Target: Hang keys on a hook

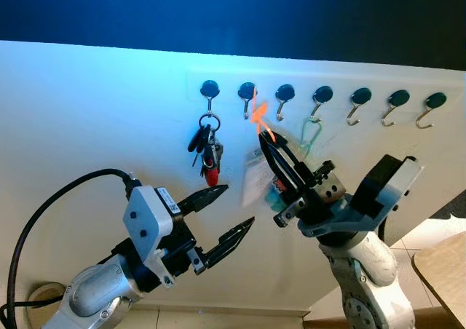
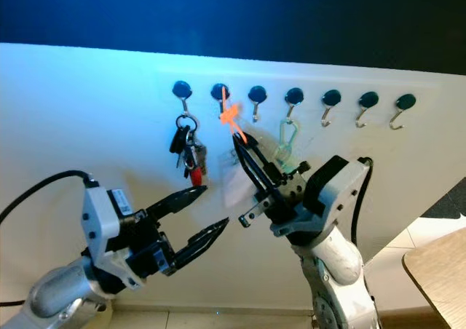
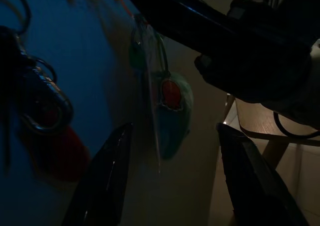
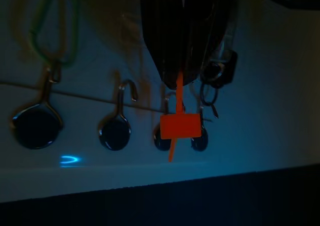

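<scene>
Silver arms (image 1: 364,267), black fingers (image 1: 233,238) (cabled wrist)

White wall (image 1: 87,111); dark band (image 1: 218,9) above — tiled floor (image 1: 437,231)

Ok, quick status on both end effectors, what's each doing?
Left end effector: open, holding nothing, below the hooks.
Right end effector: shut on the orange plastic tag, raised at the second black wall hook.

Head stereo faces wall hooks (image 1: 285,93); wrists close.
</scene>
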Tool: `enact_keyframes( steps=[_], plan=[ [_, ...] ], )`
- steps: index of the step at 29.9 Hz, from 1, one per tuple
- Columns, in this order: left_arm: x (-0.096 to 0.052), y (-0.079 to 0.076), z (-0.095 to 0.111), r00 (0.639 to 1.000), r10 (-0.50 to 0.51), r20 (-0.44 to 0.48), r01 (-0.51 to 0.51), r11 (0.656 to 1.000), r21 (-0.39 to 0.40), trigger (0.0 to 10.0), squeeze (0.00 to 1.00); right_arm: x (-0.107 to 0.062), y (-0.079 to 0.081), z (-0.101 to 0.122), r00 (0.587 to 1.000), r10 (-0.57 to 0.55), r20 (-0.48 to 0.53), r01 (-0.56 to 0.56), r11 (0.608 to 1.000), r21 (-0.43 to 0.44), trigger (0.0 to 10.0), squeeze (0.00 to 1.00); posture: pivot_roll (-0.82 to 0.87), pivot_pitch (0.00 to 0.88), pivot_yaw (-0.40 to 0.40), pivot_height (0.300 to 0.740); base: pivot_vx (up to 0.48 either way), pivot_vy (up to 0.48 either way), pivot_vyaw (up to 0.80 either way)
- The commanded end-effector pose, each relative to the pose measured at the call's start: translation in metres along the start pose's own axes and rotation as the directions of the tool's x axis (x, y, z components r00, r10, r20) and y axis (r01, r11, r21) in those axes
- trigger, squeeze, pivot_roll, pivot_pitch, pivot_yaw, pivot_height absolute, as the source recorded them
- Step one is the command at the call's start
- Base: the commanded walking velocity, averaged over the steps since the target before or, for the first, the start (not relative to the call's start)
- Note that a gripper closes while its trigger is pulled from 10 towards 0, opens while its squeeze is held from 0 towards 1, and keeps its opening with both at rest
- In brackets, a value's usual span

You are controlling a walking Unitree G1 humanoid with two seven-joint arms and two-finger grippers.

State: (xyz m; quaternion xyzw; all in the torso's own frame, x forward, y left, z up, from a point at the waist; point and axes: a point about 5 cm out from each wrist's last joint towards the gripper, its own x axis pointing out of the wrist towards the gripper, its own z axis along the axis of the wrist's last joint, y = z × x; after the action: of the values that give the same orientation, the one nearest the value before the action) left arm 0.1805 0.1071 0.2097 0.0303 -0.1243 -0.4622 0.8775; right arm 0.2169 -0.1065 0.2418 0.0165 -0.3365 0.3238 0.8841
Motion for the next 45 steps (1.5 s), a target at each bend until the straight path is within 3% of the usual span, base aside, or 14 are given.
enact_keyframes(
  steps=[1, 7, 32, 45],
  plan=[
    [-0.001, -0.005, 0.001, 0.999, -0.042, -0.027, 0.042, 0.999, 0.016, 10.0, 0.00, -0.007, -0.003, -0.004, 0.999, -0.024, -0.023, 0.023, 0.999, -0.038, 10.0, 0.00, 0.06, 0.101, -0.058, 0.740, 0.000, 0.000, 0.00],
    [0.000, -0.005, 0.001, 0.998, -0.047, -0.031, 0.048, 0.999, 0.020, 10.0, 0.00, -0.013, -0.002, -0.009, 0.999, -0.030, -0.040, 0.028, 0.998, -0.054, 10.0, 0.00, 0.05, 0.103, -0.058, 0.740, 0.000, 0.000, 0.00],
    [0.007, -0.001, 0.012, 0.999, -0.039, 0.019, 0.039, 0.999, 0.038, 10.0, 0.00, 0.001, -0.006, 0.012, 0.992, -0.086, 0.097, 0.084, 0.996, 0.028, 10.0, 0.00, 0.05, 0.099, -0.051, 0.740, 0.000, 0.000, 0.00],
    [0.007, -0.002, 0.012, 0.999, -0.043, 0.014, 0.043, 0.998, 0.038, 10.0, 0.00, -0.002, -0.012, 0.005, 0.987, -0.152, 0.054, 0.145, 0.982, 0.118, 10.0, 0.00, 0.05, 0.104, -0.050, 0.740, 0.000, 0.000, 0.00]
  ],
)
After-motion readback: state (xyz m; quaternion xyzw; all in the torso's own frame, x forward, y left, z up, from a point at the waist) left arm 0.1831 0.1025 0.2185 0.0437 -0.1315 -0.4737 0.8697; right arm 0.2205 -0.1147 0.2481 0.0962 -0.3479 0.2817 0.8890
